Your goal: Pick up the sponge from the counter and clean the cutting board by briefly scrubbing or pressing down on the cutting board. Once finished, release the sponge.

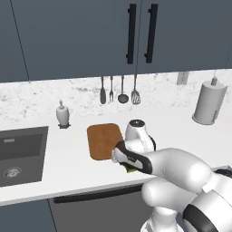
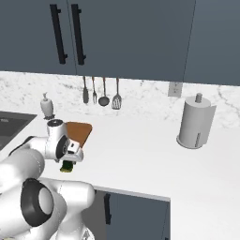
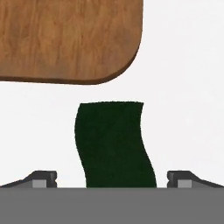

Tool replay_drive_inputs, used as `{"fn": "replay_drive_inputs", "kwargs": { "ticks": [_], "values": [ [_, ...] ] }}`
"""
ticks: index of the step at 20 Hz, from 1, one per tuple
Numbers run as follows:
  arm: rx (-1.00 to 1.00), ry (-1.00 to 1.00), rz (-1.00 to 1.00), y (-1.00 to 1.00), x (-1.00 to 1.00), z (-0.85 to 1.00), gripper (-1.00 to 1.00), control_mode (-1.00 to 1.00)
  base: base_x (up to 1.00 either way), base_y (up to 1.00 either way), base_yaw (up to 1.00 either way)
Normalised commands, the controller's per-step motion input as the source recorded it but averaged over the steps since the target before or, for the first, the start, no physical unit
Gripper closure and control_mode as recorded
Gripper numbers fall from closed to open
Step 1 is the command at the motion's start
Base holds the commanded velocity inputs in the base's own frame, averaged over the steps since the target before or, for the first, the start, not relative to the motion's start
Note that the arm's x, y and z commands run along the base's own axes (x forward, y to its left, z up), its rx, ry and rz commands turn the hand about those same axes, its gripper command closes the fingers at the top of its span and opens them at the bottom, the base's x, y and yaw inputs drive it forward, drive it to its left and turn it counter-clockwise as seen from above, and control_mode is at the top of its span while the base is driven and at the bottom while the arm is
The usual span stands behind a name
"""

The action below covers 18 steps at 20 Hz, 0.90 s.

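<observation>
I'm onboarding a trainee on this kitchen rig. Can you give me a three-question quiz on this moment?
1. True or false: the sponge lies on the cutting board.
2. What hangs on the backsplash above the board? A) mugs B) utensils C) towels
3. Fill in: in the hand view, the gripper has its jaws on either side of the ____.

Key: 1 false, it is on the counter beside the board; 2 B; 3 sponge.

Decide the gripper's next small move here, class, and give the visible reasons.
Probably lower a little and close on the sponge. In the hand view the gripper is open, one fingertip on each side of the sponge, which lies on the counter just short of the cutting board, not yet gripped.
</observation>
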Motion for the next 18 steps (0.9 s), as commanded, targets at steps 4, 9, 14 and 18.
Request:
{"fn": "replay_drive_inputs", "kwargs": {
  "ticks": [4,9,14,18],
  "values": [
    [0.00,0.00,0.00,0.00,0.04,-0.25,-1.00,-1.00,0.00,0.00,0.00],
    [0.00,0.00,0.01,-0.03,0.05,-0.22,-1.00,-1.00,0.00,0.00,0.00],
    [0.03,0.00,0.02,-0.15,0.01,-0.19,-1.00,-1.00,0.00,0.00,0.00],
    [0.01,0.00,0.04,-0.08,0.00,-0.23,-1.00,-1.00,0.00,0.00,0.00]
  ]
}}
